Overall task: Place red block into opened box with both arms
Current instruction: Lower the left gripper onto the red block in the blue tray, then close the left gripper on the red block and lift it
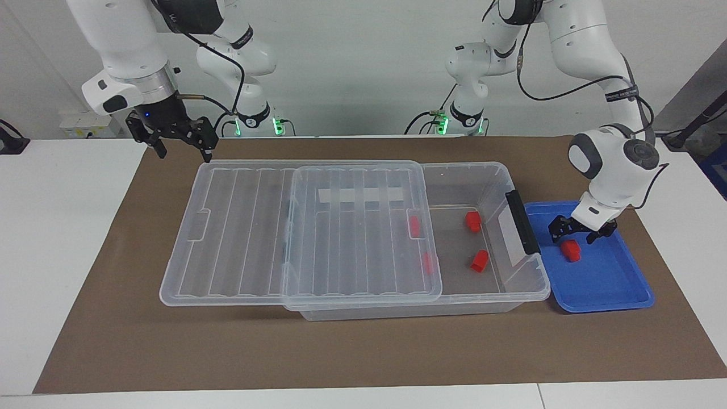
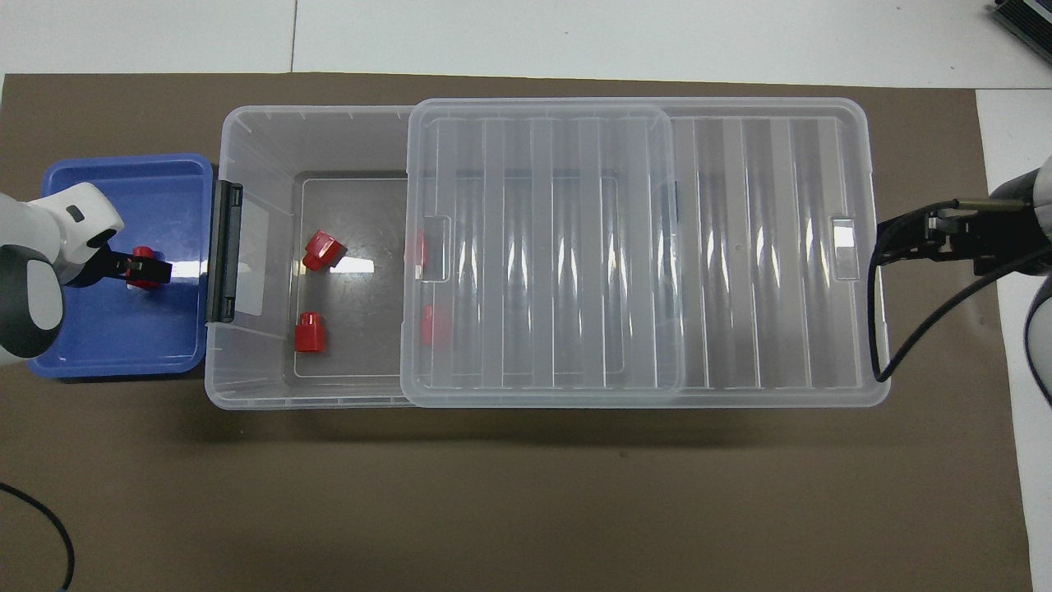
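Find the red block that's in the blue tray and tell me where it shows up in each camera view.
Facing view: the red block lies in the blue tray, under the open left gripper.
Overhead view: the red block lies in the blue tray, partly covered by the left gripper.
Shared landmark: the box's black handle, beside the tray.

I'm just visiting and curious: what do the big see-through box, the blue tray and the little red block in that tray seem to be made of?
The box looks like clear, glossy rigid plastic: the blocks inside show through its ribbed lid.
The blue tray seems to be opaque moulded plastic, with a shiny highlight.
The red block appears to be solid, smooth plastic, probably hard.
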`<action>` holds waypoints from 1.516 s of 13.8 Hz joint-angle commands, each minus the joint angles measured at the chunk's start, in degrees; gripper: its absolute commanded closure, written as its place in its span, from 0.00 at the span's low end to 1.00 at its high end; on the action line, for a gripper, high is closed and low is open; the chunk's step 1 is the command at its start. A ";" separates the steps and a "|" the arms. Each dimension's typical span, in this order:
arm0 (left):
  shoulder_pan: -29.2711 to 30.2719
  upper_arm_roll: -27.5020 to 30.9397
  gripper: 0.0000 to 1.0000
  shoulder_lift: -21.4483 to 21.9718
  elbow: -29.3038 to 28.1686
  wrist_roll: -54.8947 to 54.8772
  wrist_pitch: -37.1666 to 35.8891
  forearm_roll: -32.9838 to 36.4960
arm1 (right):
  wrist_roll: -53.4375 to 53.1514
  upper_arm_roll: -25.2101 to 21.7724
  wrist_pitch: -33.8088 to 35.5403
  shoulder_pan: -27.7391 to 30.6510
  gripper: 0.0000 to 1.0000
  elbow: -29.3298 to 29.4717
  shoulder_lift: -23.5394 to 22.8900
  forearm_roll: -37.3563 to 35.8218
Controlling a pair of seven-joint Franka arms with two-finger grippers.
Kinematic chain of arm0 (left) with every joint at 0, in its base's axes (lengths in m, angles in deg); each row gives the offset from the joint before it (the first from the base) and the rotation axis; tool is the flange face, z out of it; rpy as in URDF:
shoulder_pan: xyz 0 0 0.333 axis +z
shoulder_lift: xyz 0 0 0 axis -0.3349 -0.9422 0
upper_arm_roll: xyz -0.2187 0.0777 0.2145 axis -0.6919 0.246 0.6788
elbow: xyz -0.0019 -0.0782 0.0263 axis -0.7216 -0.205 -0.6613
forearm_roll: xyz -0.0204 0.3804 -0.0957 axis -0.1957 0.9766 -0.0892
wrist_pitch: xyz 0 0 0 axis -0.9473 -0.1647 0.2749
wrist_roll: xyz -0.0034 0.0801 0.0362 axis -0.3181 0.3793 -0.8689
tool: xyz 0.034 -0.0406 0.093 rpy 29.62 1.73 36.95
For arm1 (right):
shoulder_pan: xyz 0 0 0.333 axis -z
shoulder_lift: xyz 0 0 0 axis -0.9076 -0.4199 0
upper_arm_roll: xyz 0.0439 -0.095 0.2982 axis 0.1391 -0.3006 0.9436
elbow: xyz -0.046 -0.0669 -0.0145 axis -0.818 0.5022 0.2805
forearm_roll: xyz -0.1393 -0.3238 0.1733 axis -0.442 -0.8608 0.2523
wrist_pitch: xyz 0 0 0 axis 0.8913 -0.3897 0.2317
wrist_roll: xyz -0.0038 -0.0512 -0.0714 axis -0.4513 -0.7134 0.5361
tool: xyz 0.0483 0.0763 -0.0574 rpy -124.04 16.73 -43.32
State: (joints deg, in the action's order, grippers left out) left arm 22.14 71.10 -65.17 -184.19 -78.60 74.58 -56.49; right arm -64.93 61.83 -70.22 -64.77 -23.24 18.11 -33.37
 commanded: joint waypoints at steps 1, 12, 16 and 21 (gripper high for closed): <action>1.55 -0.37 0.00 -0.97 0.06 -0.94 1.71 -1.73 | -0.63 0.19 1.00 0.48 0.00 0.42 0.18 0.11; 2.00 -0.28 0.05 -1.77 -0.64 -1.12 4.26 -3.85 | -0.63 0.28 1.00 0.48 0.00 0.42 0.09 0.11; 1.91 -0.28 0.09 -1.86 -1.61 -1.12 5.75 -3.94 | -0.63 0.28 0.91 0.48 0.00 0.42 0.18 0.11; 1.91 -0.28 0.53 -1.86 -1.61 -0.94 5.67 -4.03 | -0.63 0.28 0.91 0.48 0.00 0.42 0.18 0.11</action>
State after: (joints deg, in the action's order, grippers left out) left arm 23.66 71.04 -67.30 -184.67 -78.64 78.51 -59.38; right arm -64.93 61.83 -70.22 -64.77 -23.24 18.11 -33.37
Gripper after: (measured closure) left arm 0.414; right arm 0.000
